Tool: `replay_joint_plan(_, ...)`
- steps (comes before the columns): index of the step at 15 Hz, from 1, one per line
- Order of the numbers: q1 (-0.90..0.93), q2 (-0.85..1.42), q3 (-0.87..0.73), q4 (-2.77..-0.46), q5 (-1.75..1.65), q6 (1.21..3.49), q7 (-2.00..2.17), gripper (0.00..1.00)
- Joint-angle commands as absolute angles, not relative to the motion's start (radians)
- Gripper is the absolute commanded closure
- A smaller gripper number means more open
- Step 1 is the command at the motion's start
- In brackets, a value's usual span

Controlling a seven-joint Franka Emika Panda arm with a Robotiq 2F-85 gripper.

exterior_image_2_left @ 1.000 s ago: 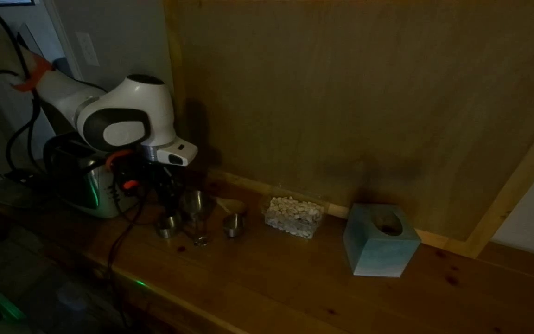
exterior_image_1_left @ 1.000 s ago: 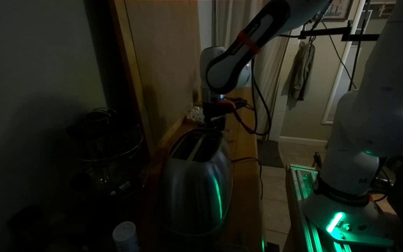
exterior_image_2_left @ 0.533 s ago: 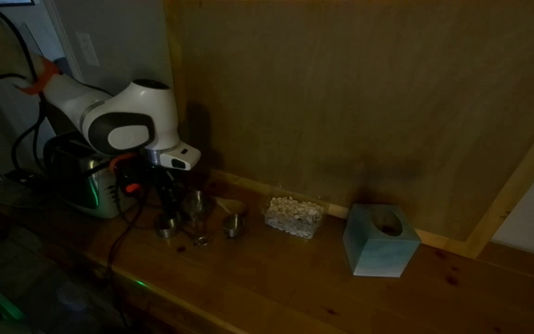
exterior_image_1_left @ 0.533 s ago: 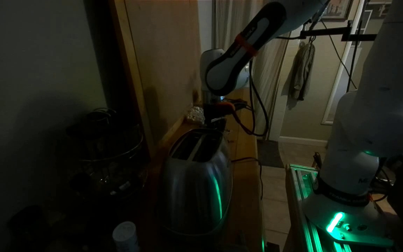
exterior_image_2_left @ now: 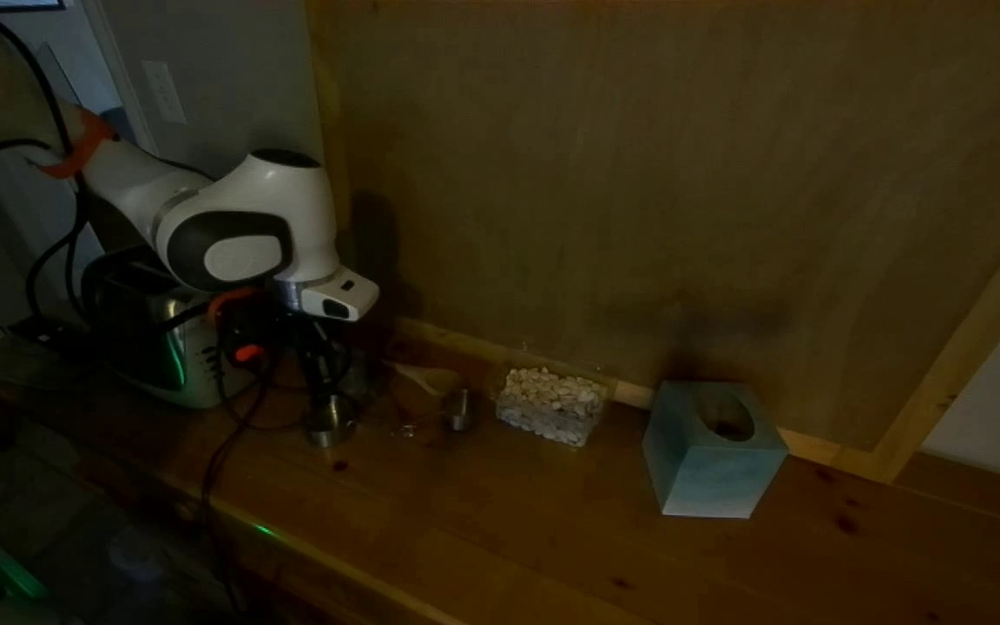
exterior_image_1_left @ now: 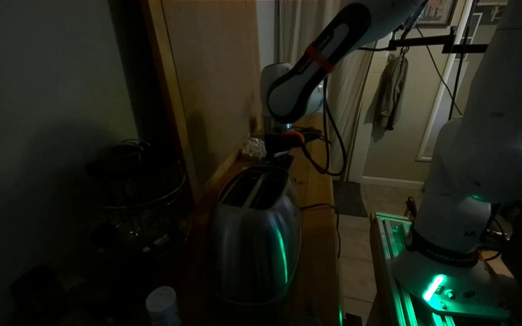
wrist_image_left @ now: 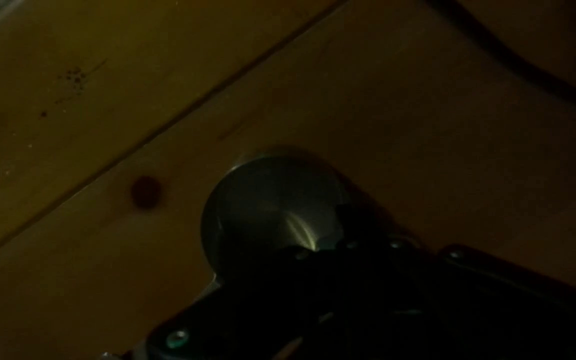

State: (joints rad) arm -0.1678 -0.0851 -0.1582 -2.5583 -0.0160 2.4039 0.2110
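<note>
A metal measuring cup (wrist_image_left: 258, 205) with a round bowl lies under my gripper (wrist_image_left: 360, 217) in the wrist view, on the wooden counter. The dark fingers are shut at the right side of its rim, which seems pinched between the tips; darkness hides the exact contact. In an exterior view the same cup (exterior_image_2_left: 326, 434) sits right below the gripper (exterior_image_2_left: 326, 401). A smaller metal cup (exterior_image_2_left: 459, 410) stands to the right, tilted, with a wooden spoon (exterior_image_2_left: 427, 378) behind it. Another metal cup (exterior_image_2_left: 363, 375) is partly hidden behind the fingers.
A steel toaster (exterior_image_1_left: 256, 240) stands beside the arm. Farther along the counter are a clear box of pale flakes (exterior_image_2_left: 552, 404) and a blue tissue box (exterior_image_2_left: 715, 451). Cables (exterior_image_2_left: 220, 460) hang from the arm over the counter edge. A wooden panel (exterior_image_2_left: 639, 217) rises behind.
The gripper has come down slightly and its fingers have closed. The cup at its tips has shifted a little right; the smaller cup has swung right and back.
</note>
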Motion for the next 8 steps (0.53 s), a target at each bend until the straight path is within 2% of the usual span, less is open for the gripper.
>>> replay_joint_plan(1, -0.180, -0.078, -0.157, -2.541, -0.051, 2.382, 0.244, 0.99)
replay_joint_plan(8, -0.195, -0.112, -0.161, -2.544, -0.128, 2.325, 0.256, 0.99)
